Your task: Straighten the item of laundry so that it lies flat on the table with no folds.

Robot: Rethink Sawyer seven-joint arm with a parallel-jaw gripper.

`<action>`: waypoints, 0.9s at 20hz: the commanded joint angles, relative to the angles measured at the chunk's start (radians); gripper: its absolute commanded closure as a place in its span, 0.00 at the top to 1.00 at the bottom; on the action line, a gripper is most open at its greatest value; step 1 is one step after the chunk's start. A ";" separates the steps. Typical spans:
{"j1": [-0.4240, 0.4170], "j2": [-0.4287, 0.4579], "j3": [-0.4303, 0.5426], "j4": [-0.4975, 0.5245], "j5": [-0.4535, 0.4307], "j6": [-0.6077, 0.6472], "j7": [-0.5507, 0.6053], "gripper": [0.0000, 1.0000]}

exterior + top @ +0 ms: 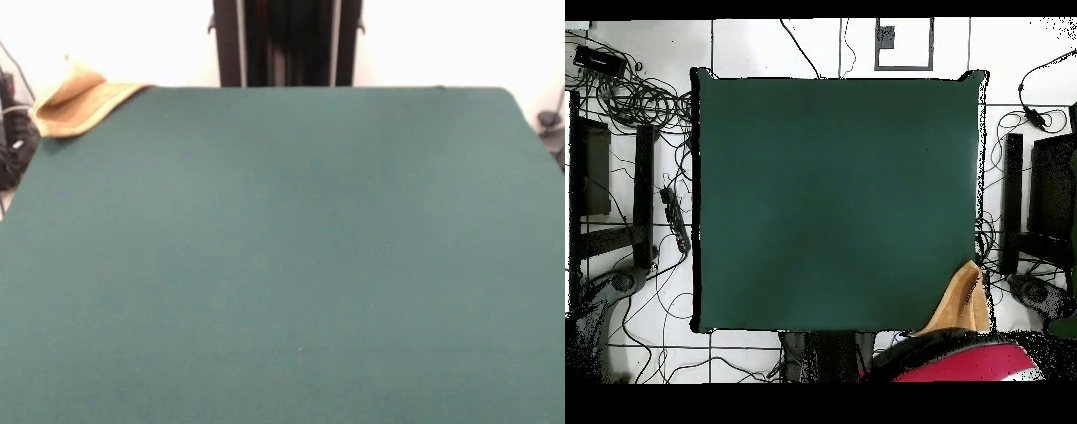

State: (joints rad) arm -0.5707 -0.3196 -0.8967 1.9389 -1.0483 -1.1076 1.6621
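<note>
Orange-tan towel (79, 106) lies rumpled, overhanging a table (282, 265) corner; claw unseen, state unknowable.

The towel (81, 104) hangs over a far corner of the table (282, 265); its overhanging part is hidden. Border band and label cannot be made out. The table's near edge is cut off in the front view.

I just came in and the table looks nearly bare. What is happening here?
Nothing is being handled right now. The towel lies bunched at one corner of the green table, partly hanging past the edge with one side curled up, so it is not yet flat. In the overhead view the robot arm shows only as a red and black shape by that corner; its gripper is not visible in either view.
</note>
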 commanded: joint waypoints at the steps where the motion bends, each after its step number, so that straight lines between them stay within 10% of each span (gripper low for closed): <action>1: 0.202 -0.051 0.028 -0.082 -0.171 0.191 0.356 1.00; 18: 0.569 -0.023 0.022 -0.258 -0.473 0.243 1.110 1.00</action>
State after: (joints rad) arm -0.0720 -0.3942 -0.9563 1.8087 -1.4821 -0.9151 2.3492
